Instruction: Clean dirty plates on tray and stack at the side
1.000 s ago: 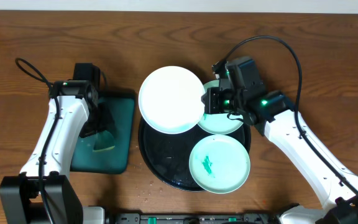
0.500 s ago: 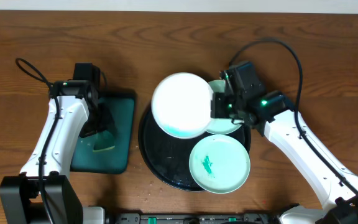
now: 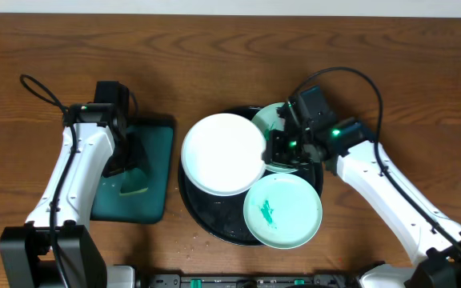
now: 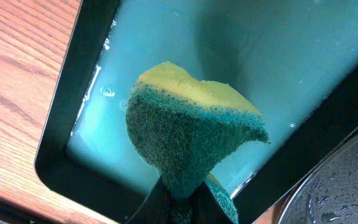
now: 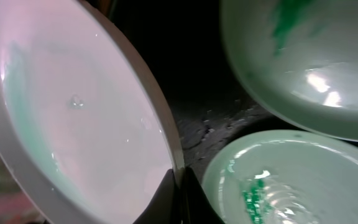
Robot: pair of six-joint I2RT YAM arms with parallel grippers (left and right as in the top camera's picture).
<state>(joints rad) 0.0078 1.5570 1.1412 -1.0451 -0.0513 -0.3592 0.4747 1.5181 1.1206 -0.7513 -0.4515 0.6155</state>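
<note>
The right pincer (image 3: 274, 149) grips the white plate (image 3: 222, 154) by its rim over the black tray (image 3: 194, 210). Two green plates (image 3: 283, 210) lie on its right side. The left pincer (image 4: 179, 205) squeezes a sponge (image 4: 191, 130) above the teal tray (image 3: 157, 196).

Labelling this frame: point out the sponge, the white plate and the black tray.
sponge (image 4: 191, 134), left wrist view, green scouring side.
white plate (image 3: 222, 154), overhead view, centre.
black tray (image 3: 213, 213), overhead view, bare floor.
</note>
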